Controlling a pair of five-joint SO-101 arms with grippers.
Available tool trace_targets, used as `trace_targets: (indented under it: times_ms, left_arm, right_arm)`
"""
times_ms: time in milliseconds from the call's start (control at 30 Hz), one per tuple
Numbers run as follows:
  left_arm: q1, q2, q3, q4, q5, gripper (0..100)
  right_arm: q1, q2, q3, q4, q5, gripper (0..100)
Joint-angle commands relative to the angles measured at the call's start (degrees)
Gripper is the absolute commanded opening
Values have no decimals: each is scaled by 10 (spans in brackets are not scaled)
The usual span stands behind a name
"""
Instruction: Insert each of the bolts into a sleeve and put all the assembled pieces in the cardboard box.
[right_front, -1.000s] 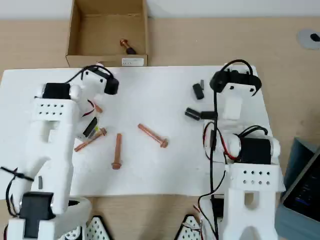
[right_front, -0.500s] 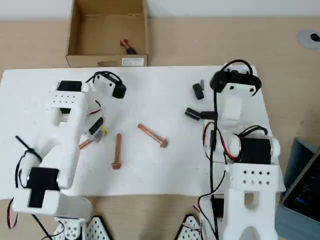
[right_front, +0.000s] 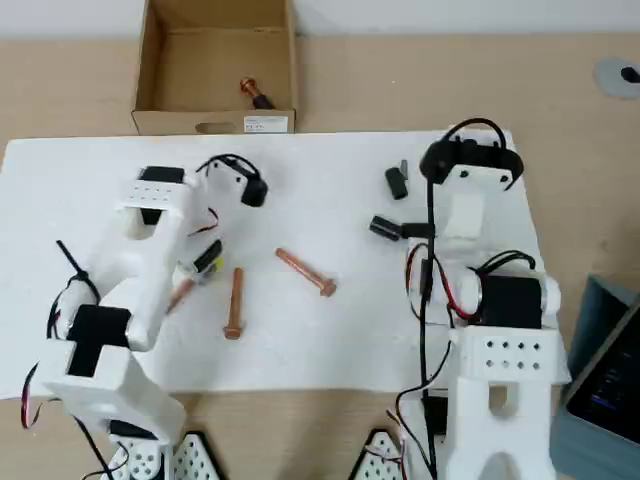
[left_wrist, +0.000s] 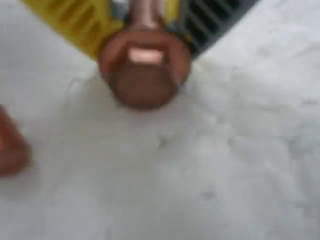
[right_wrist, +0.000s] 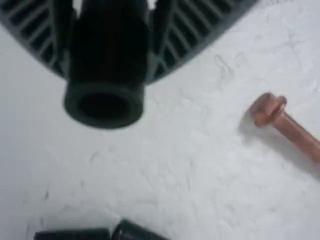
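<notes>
High view, both jaws gripping over a white mat (right_front: 330, 340).
Copper bolt (left_wrist: 145, 75) clamped in left gripper (right_front: 196, 268); black sleeve (right_wrist: 104, 102) clamped in right gripper (right_wrist: 107, 35).

Partly seen items:
- Copper bolt (left_wrist: 145, 75), clamped in the left gripper (left_wrist: 146, 17): head blurred, shank cut off by the picture's edge (the gripper likewise).
- Copper fragment (left_wrist: 9, 146): blurred, mostly out of frame, part unidentifiable.
- Sleeve (right_wrist: 106, 80), pinched in the right gripper (right_wrist: 107, 50): far end out of frame.
- Loose bolt (right_wrist: 286, 127): shank cut off.
- Lying sleeve (right_wrist: 95, 234): mostly cut off.
- Assembled piece (right_front: 252, 92) in the cardboard box (right_front: 150, 70): too small for detail.
</notes>
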Motion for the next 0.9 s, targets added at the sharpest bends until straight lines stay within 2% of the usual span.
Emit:
trace_targets:
  times_ms: [0,167,367,600,733,867]
  left_arm:
    - [-7,29,-1,-8,-3,4]
    - [-8,1,-1,-3,14,4]
    - [21,-95,-4,62,25,4]
    - [58,-269,-4,127,93,4]
    - [72,-365,2,132,154,4]
    - [71,-450,28,127,181,4]
  right_arm:
    - [3,-15,-3,-23,-2,9]
    - [3,-15,-4,-25,-1,9]
    - [3,-16,-46,14,-1,9]
    - [5,-16,-95,55,42,9]
    - [4,-16,-114,76,46,9]
    - [3,-26,-124,98,46,9]
